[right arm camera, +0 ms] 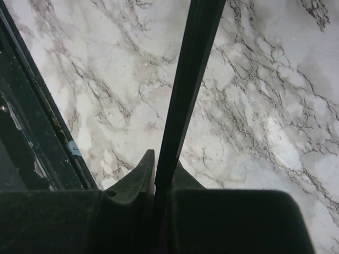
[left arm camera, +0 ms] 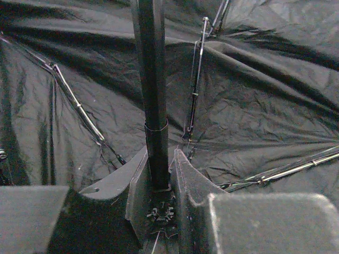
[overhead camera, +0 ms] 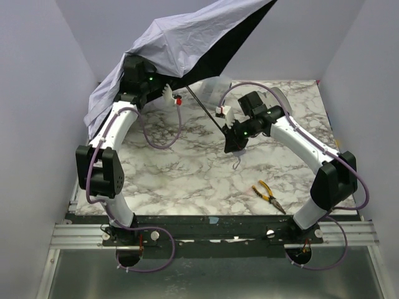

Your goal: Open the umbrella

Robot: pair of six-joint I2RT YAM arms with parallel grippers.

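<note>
The umbrella's canopy (overhead camera: 181, 43) is spread and tilted over the table's back left, pale side up, black side down. Its thin black shaft (overhead camera: 209, 115) slants down to the right. My left gripper (overhead camera: 163, 92) is under the canopy, part open around the shaft (left arm camera: 151, 79) near the runner. The left wrist view shows the black fabric (left arm camera: 254, 106) and metal ribs (left arm camera: 196, 79) around my gripper (left arm camera: 159, 174). My right gripper (overhead camera: 234, 144) is shut on the lower shaft (right arm camera: 188, 79), a little above the marble table (right arm camera: 265, 106). It also shows in the right wrist view (right arm camera: 161, 169). The handle is hidden.
Yellow-handled pliers (overhead camera: 269, 194) lie on the marble table (overhead camera: 187, 180) at the front right. A thin cord loop (overhead camera: 237, 163) hangs below my right gripper. Something clear shows faintly behind the shaft (overhead camera: 215, 84). Pale walls close in on both sides.
</note>
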